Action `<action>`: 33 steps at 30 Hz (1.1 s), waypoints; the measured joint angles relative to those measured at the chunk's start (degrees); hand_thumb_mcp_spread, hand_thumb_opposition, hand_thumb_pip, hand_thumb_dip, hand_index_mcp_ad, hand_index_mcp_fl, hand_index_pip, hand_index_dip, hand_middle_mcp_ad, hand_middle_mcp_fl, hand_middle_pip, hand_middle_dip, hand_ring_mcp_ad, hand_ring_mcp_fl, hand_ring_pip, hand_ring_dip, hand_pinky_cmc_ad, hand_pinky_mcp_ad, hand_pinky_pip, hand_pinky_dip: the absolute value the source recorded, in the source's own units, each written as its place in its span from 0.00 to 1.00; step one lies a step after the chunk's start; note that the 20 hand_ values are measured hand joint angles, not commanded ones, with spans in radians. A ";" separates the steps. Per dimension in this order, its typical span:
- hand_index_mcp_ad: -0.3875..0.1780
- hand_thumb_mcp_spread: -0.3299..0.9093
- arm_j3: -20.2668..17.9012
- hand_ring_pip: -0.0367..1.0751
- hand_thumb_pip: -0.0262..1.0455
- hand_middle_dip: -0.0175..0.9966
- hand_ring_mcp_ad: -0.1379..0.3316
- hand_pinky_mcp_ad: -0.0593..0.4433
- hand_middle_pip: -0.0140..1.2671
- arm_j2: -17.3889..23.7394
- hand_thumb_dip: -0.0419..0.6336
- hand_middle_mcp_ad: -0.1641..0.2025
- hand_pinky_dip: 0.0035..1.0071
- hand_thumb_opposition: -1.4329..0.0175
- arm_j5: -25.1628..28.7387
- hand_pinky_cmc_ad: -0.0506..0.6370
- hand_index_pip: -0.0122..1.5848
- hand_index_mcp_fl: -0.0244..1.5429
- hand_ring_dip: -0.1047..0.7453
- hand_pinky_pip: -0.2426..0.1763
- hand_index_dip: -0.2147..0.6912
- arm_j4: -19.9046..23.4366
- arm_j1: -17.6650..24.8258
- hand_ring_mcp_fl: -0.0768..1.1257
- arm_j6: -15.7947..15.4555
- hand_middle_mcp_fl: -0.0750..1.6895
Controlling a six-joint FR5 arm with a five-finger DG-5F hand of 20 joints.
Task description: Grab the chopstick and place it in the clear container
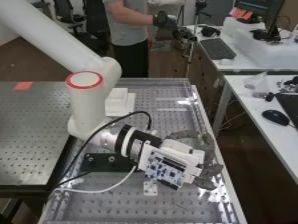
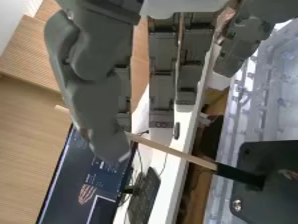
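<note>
The dark grey robotic hand (image 2: 100, 95) appears nearly closed, its thumb and forefinger closed on the chopstick. The slim wooden chopstick with a dark end (image 2: 175, 151) is seen crossing behind the finger nearest the wrist camera and past the tips of the others, its dark end at a black bolted plate (image 2: 269, 162) beyond the hand. Reach seems achieved and the grasp under way; lifting and placing are judged to be left. Contact with the chopstick is partly hidden by that finger, and the clear container cannot be identified with certainty
</note>
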 joint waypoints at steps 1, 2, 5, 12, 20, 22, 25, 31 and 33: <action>0.28 0.86 0.03 0.12 0.42 0.75 0.40 0.60 0.37 0.00 0.45 0.67 0.15 0.32 -0.02 0.68 0.57 0.55 0.69 0.61 0.53 -0.11 -0.01 0.50 -0.01 0.54; 0.27 0.86 0.06 0.12 0.42 0.75 0.41 0.59 0.37 -0.01 0.45 0.68 0.15 0.32 -0.07 0.69 0.57 0.55 0.69 0.61 0.53 -0.21 0.00 0.50 -0.03 0.54; 0.26 0.86 0.06 0.13 0.42 0.75 0.41 0.59 0.37 -0.01 0.45 0.67 0.15 0.32 -0.10 0.68 0.56 0.56 0.70 0.61 0.53 -0.19 -0.02 0.51 0.03 0.55; 0.23 0.85 0.19 0.13 0.42 0.75 0.41 0.59 0.34 -0.01 0.45 0.67 0.15 0.32 -0.36 0.71 0.55 0.55 0.70 0.61 0.53 -0.57 -0.01 0.51 -0.20 0.56; 0.23 0.83 0.76 0.13 0.41 0.75 0.41 0.59 0.33 -0.06 0.45 0.67 0.15 0.34 -0.95 0.71 0.48 0.56 0.70 0.63 0.53 -1.55 -0.31 0.51 -1.69 0.56; 0.23 0.83 0.99 0.13 0.42 0.75 0.41 0.60 0.33 -0.07 0.45 0.67 0.15 0.34 -1.11 0.71 0.51 0.58 0.70 0.63 0.53 -1.75 -0.42 0.51 -2.32 0.57; 0.23 0.85 1.35 0.13 0.43 0.75 0.41 0.60 0.35 -0.07 0.44 0.66 0.15 0.31 -1.24 0.71 0.51 0.60 0.70 0.64 0.53 -1.96 -0.51 0.53 -3.52 0.63; 0.35 0.88 1.40 0.13 0.44 0.75 0.41 0.59 0.36 0.00 0.44 0.66 0.15 0.28 -0.80 0.72 0.46 0.66 0.70 0.64 0.54 -1.28 -0.34 0.55 -4.43 0.65; 0.39 0.89 1.37 0.13 0.44 0.75 0.42 0.60 0.35 0.03 0.44 0.65 0.15 0.27 -0.46 0.71 0.43 0.68 0.70 0.64 0.55 -1.11 -0.19 0.57 -4.78 0.66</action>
